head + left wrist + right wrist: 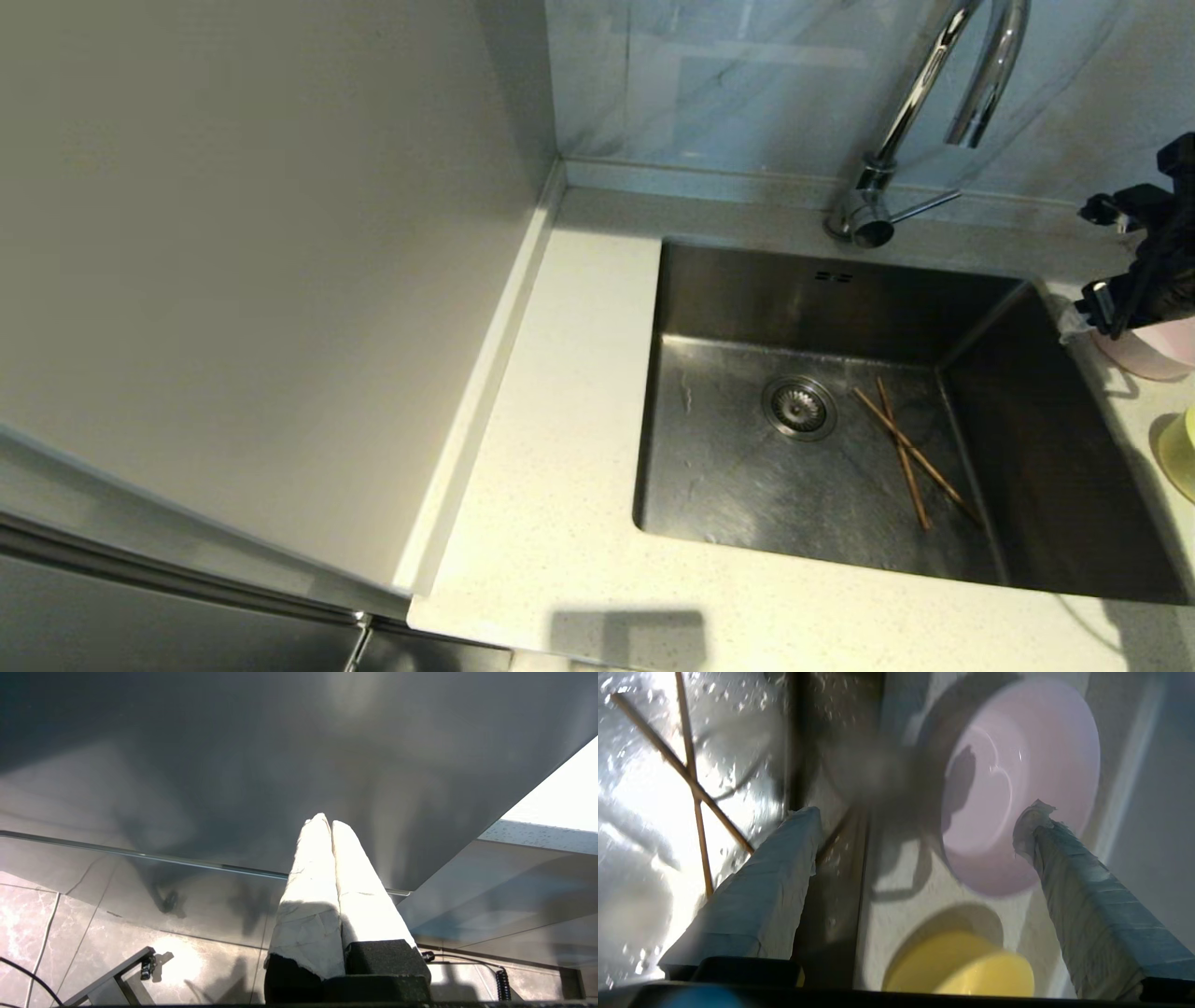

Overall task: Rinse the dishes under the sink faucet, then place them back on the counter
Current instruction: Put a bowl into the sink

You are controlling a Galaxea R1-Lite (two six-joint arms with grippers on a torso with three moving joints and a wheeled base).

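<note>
The right gripper hangs over the counter strip to the right of the sink. Its two fingers are spread wide and hold nothing. In the right wrist view, the pink bowl lies beyond the fingertips, overlapped by one fingertip; contact cannot be confirmed. The yellow-green bowl lies nearer the camera, between the two fingers and cut off by the gripper body. The chopsticks lie outside the other finger, on the wet sink floor.

Count: two bowls, both upright on the counter and set close together; two chopsticks, crossed in a narrow X; one drain strainer; one sink faucet.

In the head view, the chopsticks lie to the right of the strainer, near the right sink wall. The faucet stands at the far rim, its lever pointing right and its arch cut off at the top edge. The pink bowl is partly hidden by the right gripper. Only a sliver of the yellow-green bowl is visible at the right edge.

The left gripper is parked below counter level in front of a grey panel, its fingers pressed together and holding nothing.
</note>
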